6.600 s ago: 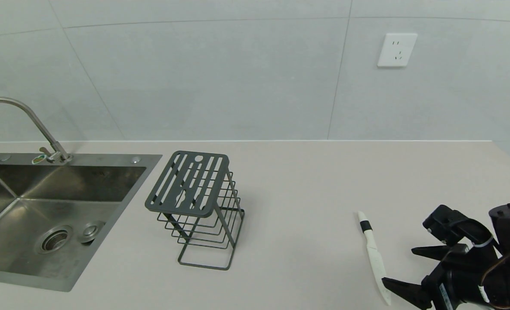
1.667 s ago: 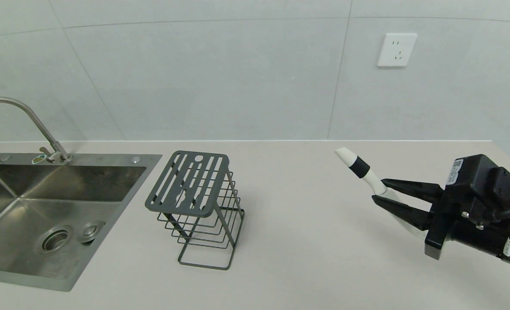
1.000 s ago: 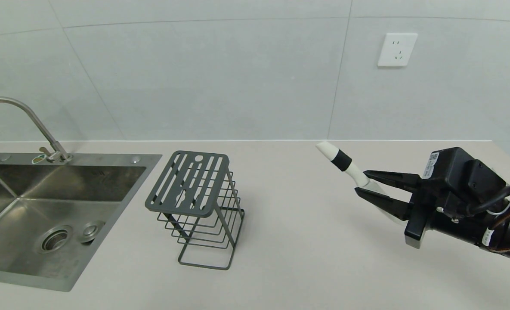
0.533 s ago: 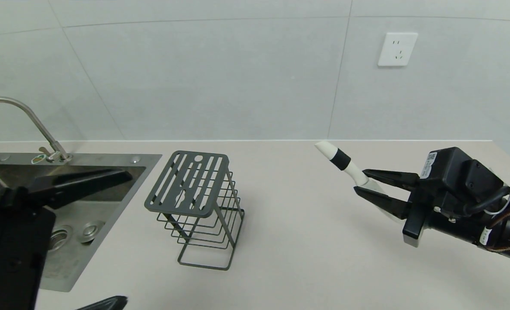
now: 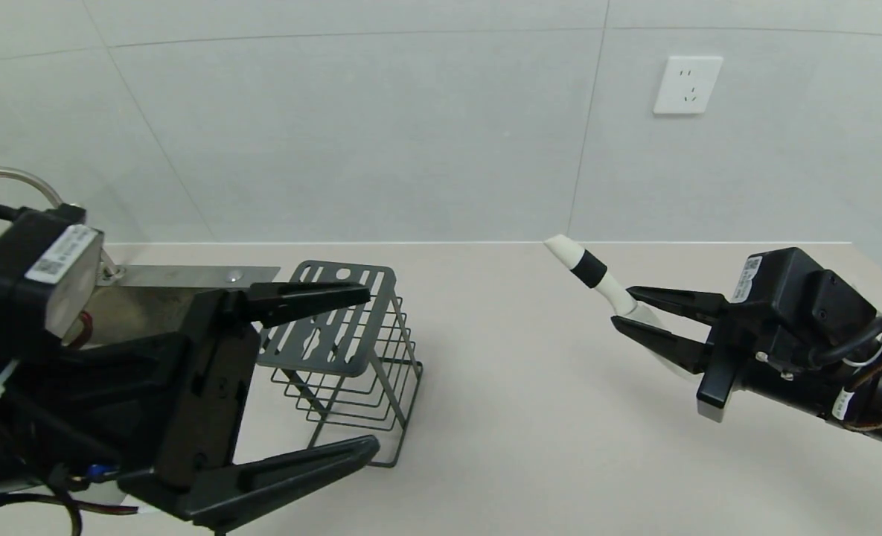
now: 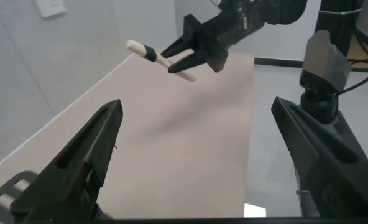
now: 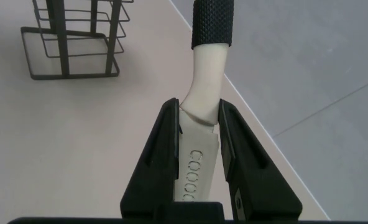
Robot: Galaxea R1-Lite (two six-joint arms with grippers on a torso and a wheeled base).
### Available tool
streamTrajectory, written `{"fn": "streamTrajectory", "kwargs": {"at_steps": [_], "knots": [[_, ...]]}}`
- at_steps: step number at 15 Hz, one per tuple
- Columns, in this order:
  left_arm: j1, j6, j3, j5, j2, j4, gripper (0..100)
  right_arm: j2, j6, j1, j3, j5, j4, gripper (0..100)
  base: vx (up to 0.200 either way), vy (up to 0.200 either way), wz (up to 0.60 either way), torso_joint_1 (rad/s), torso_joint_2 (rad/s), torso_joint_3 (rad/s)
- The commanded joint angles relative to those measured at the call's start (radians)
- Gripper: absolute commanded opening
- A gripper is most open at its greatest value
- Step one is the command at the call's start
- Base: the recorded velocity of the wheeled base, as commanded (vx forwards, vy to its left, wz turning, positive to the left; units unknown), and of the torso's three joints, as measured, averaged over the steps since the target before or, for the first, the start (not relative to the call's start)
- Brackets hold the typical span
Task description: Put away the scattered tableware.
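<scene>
The right gripper (image 5: 623, 305) is closed on a white knife (image 5: 593, 272) and holds it in the air above the table (image 5: 515, 417), well to the right of the dark wire rack (image 5: 344, 339). In the right wrist view the fingers (image 7: 168, 134) pinch the knife (image 7: 207, 81) where the handle meets the blade. The blade runs back between them, and the handle with its black band sticks out ahead, tilted up and towards the rack (image 7: 78, 37). Held this way, the handle leads and the blade is largely covered by the fingers, so the blade probably cannot go straight down into one of the rack's top slots. That likely explains the left gripper (image 5: 370, 368), which is spread wide and empty in front of the rack and aimed across the table at the knife (image 6: 148, 53). It looks posed to take the free handle. The sink (image 5: 173, 275) lies behind the left arm, next to the rack.
</scene>
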Motion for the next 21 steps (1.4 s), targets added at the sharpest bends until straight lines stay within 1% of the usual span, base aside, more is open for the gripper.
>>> {"fn": "streamTrajectory", "kwargs": {"at_steps": [1,2,3,4,5,6,7,9,12,16,17,18,20,21], "knots": [[-0.05,-0.004,-0.036,0.001,0.172,-0.067,100,-0.002,0.001,0.001,-0.001,0.002,-0.002,0,0.0,0.0,0.0,0.0,0.0,0.0],[-0.065,-0.004,-0.05,0.001,0.238,-0.131,100,-0.006,0.002,0.001,-0.003,0.002,-0.002,0,0.0,0.0,0.0,0.0,0.0,0.0],[-0.097,-0.005,-0.071,0.003,0.33,-0.242,100,-0.014,0.004,0.001,-0.004,0.002,-0.009,0,0.0,0.0,0.0,0.0,0.0,0.0],[-0.123,-0.022,-0.085,0.006,0.383,-0.321,100,-0.025,0.004,0.001,-0.007,0.002,-0.009,0,0.0,0.0,0.0,0.0,0.0,0.0],[-0.151,-0.074,-0.1,0.014,0.433,-0.412,100,-0.035,0.004,0.001,-0.007,0.002,-0.009,0,0.0,0.0,0.0,0.0,0.0,0.0],[-0.168,-0.137,-0.111,0.032,0.475,-0.504,100,-0.046,0.004,0.001,-0.007,0.004,-0.009,0,0.0,0.0,0.0,0.0,0.0,0.0],[-0.176,-0.171,-0.127,0.046,0.508,-0.521,100,-0.048,0.004,0.003,-0.009,0.004,-0.011,0,0.0,0.0,0.0,0.0,0.0,0.0],[-0.179,-0.166,-0.168,0.051,0.523,-0.521,100,-0.048,0.005,0.024,-0.012,0.008,-0.015,0,0.0,0.0,0.0,0.0,0.0,0.0],[-0.203,-0.178,-0.249,0.064,0.555,-0.521,100,-0.06,0.013,0.058,-0.044,0.013,-0.014,0,0.0,0.0,0.0,0.0,0.0,0.0],[-0.206,-0.18,-0.38,0.057,0.617,-0.521,100,-0.097,0.013,0.073,-0.03,0.082,-0.003,0,0.0,0.0,0.0,0.0,0.0,0.0],[-0.208,-0.178,-0.381,0.055,0.617,-0.521,100,-0.098,0.013,0.073,-0.029,0.083,-0.003,0,0.0,0.0,0.0,0.0,0.0,0.0],[-0.232,-0.189,-0.439,0.037,0.63,-0.521,100,-0.132,0.033,0.076,-0.016,0.154,0.018,0,0.0,0.0,0.0,0.0,0.0,0.0],[-0.245,-0.198,-0.469,0.028,0.63,-0.521,100,-0.158,0.094,0.089,-0.007,0.176,0.029,0,0.0,0.0,0.0,0.0,0.0,0.0],[-0.251,-0.208,-0.492,0.009,0.629,-0.521,100,-0.178,0.212,0.092,-0.006,0.18,0.017,0,0.0,0.0,0.0,0.0,0.0,0.0]]}}
